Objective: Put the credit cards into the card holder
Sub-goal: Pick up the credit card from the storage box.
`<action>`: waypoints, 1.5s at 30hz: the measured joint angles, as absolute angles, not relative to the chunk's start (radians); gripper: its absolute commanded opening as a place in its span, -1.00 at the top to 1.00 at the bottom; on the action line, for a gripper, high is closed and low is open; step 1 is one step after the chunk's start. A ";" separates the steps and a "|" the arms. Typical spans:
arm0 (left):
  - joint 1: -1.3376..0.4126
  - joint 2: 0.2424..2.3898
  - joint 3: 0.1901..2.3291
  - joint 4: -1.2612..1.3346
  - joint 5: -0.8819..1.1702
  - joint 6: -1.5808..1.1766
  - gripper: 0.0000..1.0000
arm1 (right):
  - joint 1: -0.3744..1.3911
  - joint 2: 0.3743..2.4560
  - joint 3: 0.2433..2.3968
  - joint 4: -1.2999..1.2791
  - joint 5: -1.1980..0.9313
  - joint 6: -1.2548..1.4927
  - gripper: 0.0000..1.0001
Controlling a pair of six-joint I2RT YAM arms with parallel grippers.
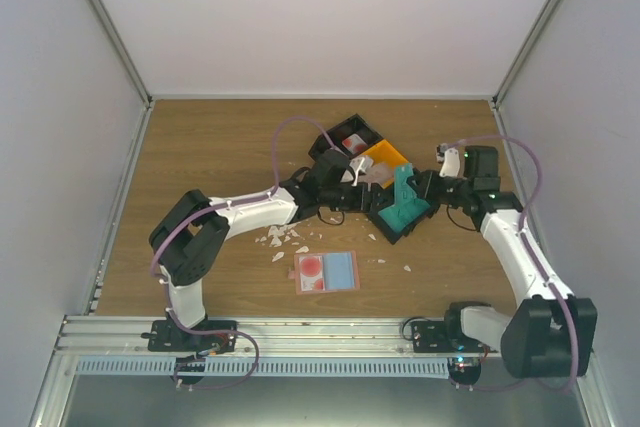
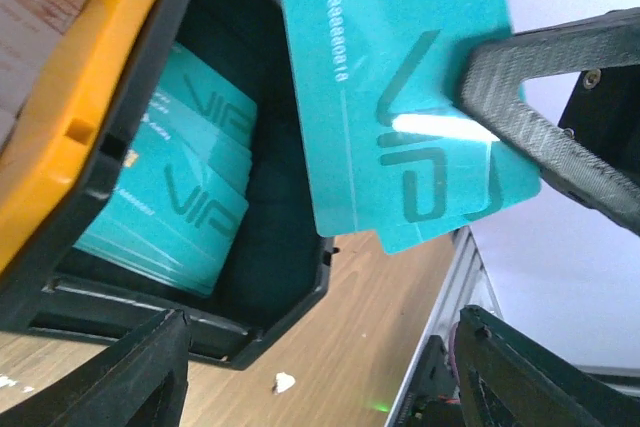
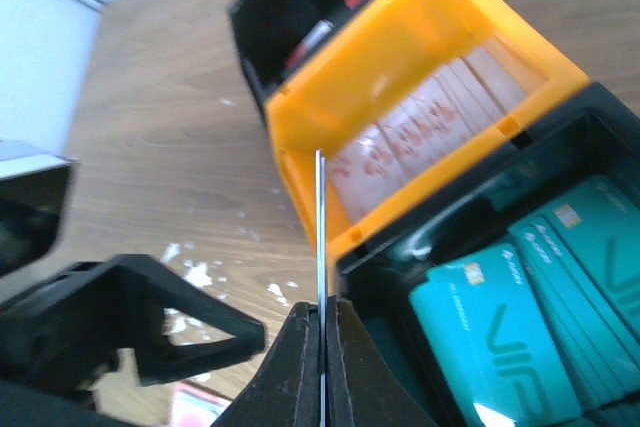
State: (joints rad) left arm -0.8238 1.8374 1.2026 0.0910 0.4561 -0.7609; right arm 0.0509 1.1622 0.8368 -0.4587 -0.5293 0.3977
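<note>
The left tool (image 2: 322, 315) has its fingers wide apart with nothing between them. It sits just beside the teal-green plastic credit card (image 2: 390, 97) printed "VIP". This card stands upright over the black plastic bin (image 2: 270, 292), right of centre on the wooden bench (image 1: 200, 147). The right tool (image 3: 321, 309) has its fingers together, clamped on the card.

View differences:
- Left wrist view: shows the card face, one right-tool finger across it, and a second teal edge behind its lower edge. It also shows the stack of teal cards (image 2: 180, 197) lying in the black bin.
- Right wrist view: shows the held card edge-on as a thin line, and the orange plastic bin (image 3: 400, 27) holding white red-marked cards (image 3: 430, 117).
- Top view: the salmon-pink folding card holder (image 1: 326, 271) lies open and flat near the middle of the front edge, well apart from both tools.
</note>
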 measured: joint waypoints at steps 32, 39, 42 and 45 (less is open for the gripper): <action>-0.776 1.905 1.292 0.282 0.673 -0.908 1.00 | -0.150 1.093 0.719 -0.278 -1.026 0.468 0.84; -0.762 1.905 1.292 0.289 0.706 -0.909 1.00 | -0.163 1.094 0.691 -0.232 -1.042 0.513 0.83; -0.756 1.908 1.298 0.287 0.724 -0.910 1.00 | -0.167 1.097 0.680 -0.206 -1.057 0.537 0.85; -0.748 1.925 1.320 0.282 0.743 -0.910 1.00 | -0.176 1.106 0.677 -0.183 -1.065 0.554 0.88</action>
State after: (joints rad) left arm -0.7483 1.9247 1.3201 0.2825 0.7429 -0.9104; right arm -0.1764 1.1065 0.6769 -0.1833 -1.0645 0.5537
